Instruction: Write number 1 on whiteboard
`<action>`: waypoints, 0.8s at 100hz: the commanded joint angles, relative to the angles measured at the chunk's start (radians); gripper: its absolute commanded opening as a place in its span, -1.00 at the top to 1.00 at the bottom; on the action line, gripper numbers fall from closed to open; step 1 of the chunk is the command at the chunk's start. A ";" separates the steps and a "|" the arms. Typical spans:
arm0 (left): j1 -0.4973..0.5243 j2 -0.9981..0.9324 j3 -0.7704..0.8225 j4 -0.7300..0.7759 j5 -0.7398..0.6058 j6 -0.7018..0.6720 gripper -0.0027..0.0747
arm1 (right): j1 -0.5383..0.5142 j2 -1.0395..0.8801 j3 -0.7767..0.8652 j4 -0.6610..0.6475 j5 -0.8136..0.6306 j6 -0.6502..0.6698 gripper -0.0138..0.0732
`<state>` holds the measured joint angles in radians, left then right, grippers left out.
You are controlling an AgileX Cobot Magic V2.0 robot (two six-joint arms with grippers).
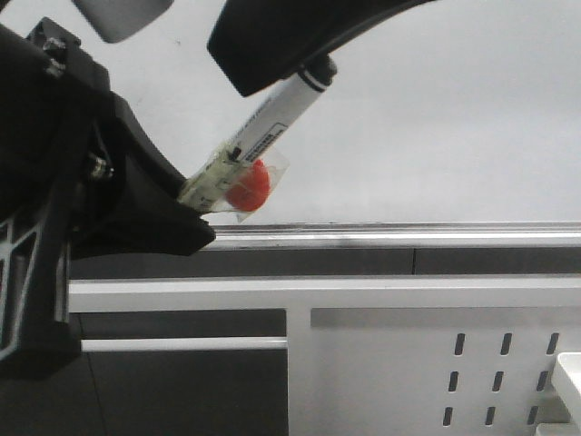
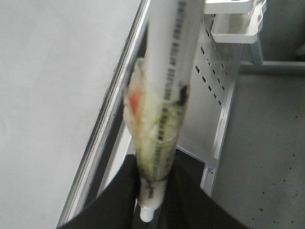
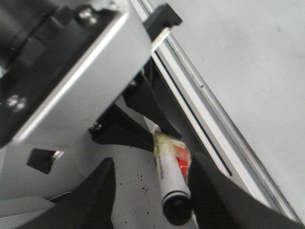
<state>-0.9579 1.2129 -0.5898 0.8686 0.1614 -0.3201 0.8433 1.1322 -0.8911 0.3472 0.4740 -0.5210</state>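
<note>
1. Whiteboard (image 1: 436,109) fills the upper half of the front view, pale and glossy, with its silver rail (image 1: 399,234) along the lower edge. I see no number 1 on it yet; the stroke isn't drawn.
2. My left gripper (image 1: 186,204) sits at the left of the front view, clamped tight on the tail end of the marker (image 1: 263,136). The left wrist view shows the barrel pinched between the dark fingers (image 2: 116,205), wrapped in yellowish tape with a red blob (image 1: 248,186) stuck to it.
3. The marker slants up to the right in the front view, its dark capped end (image 1: 318,74) right at the right gripper (image 3: 174,195).
4. In the right wrist view the right fingers (image 3: 97,191) stand apart on either side of that capped end, at the bottom of the frame. They look open around it, not yet gripping.
5. I judge the step in hand to be passing the marker to the right gripper: close the right fingers squarely on the barrel, not on the cap.
6. Then let go with the left fingers once the right hold is firm; a sideways tug could twist the marker in its tape.
7. The perforated panel (image 1: 436,363) at lower right lies below the board; I'd keep both arms above the rail.
</note>
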 commanded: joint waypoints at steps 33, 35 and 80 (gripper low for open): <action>-0.008 -0.021 -0.051 -0.001 -0.079 -0.011 0.98 | 0.002 0.023 -0.032 0.007 -0.062 -0.010 -0.05; -0.008 -0.021 -0.051 -0.001 -0.079 -0.011 0.98 | 0.002 0.023 -0.032 0.007 -0.062 -0.010 -0.05; -0.008 -0.021 -0.051 0.001 -0.094 -0.011 0.94 | 0.002 0.023 -0.032 0.009 -0.019 0.002 0.85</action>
<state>-0.9634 1.2129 -0.6070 0.8669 0.1303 -0.3198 0.8411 1.1721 -0.8915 0.3172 0.4700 -0.5213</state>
